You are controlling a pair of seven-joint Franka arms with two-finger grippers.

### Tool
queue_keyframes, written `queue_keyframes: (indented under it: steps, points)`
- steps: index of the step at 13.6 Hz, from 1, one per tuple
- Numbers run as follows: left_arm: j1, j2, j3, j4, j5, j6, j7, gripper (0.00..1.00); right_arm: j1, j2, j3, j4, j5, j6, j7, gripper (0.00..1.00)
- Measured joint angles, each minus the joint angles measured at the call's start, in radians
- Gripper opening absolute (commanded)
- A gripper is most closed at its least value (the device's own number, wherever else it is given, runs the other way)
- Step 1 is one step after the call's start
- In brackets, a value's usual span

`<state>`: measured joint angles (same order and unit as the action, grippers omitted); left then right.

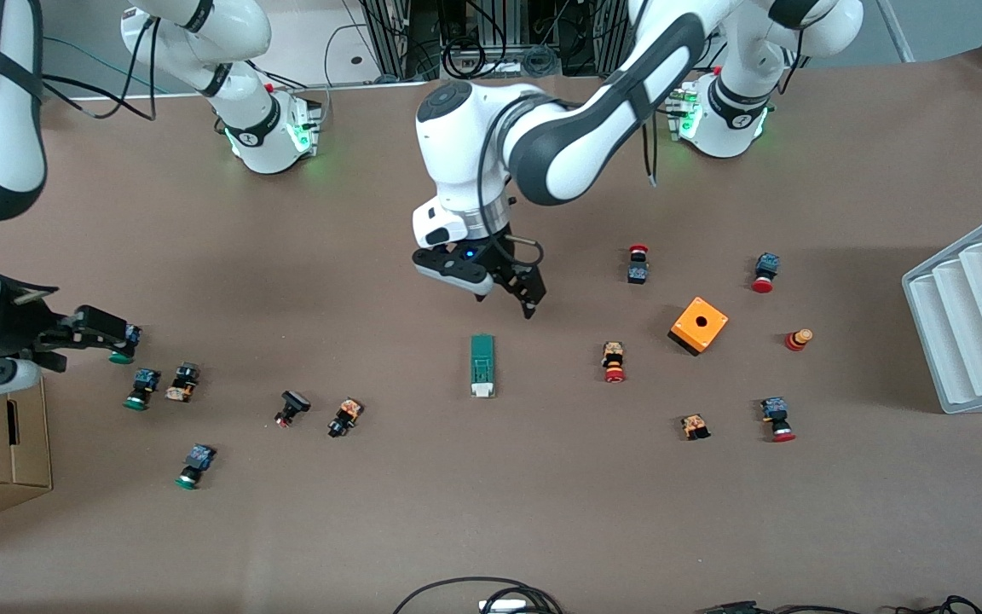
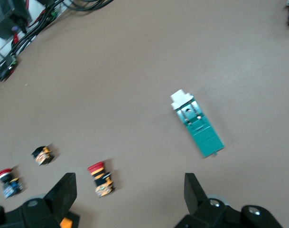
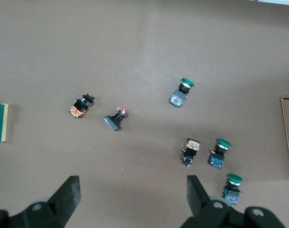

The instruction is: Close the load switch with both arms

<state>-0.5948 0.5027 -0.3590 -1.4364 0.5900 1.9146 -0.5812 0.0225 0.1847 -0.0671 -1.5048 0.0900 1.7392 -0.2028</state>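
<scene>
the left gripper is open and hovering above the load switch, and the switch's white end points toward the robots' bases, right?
Not quite. The left gripper is open above the load switch, but the front view shows the switch's white end pointing toward the front camera, away from the robots' bases; its green end is the one nearest the bases.

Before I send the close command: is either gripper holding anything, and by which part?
Nothing is held. The left gripper hangs open over the table just above the load switch; the right gripper is open over the green push-buttons.
</scene>
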Motion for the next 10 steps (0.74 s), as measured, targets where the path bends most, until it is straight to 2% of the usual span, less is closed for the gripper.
queue_keyframes:
  steps: [5, 10]
  points:
    - [0.113, -0.067, 0.004, 0.07, -0.189, -0.152, 0.152, 1.0, -0.003, -0.028, 0.024, -0.007, -0.036, -0.056, -0.001, 1.0]
    - [0.385, -0.146, 0.01, 0.09, -0.505, -0.264, 0.266, 1.0, -0.002, -0.017, 0.025, -0.018, -0.102, -0.062, 0.0, 1.0]
